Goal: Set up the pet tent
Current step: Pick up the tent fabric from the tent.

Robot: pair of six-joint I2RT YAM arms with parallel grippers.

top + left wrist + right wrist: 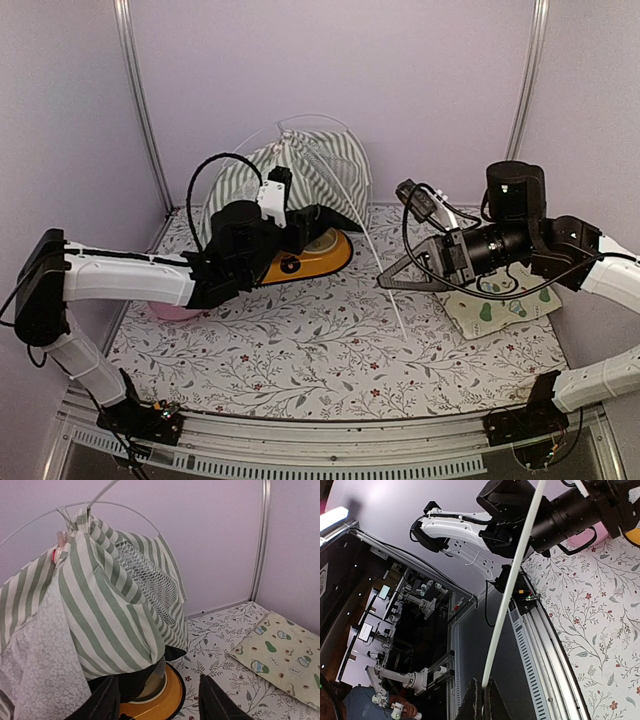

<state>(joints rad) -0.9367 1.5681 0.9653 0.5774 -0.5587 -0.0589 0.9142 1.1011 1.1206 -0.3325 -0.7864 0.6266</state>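
White-and-black left arm (120, 275) extends from lower left toward frame centre; its black two-finger left gripper (160, 702) stands parted, holding nothing. White-and-black right arm (600, 270) reaches leftward from the right edge; right gripper (482, 700) pinches a thin white pole (512, 590) partway along.

Orange double pet bowl (315, 264) half hidden under sage-green and white striped fabric tent (310, 160) and left arm (120, 275), pink object (178, 312) mostly beneath that arm, pale yellow avocado-print mat (280, 652) cut by the left wrist view's edge, thin white pole (512, 580) running off the right wrist view's top.
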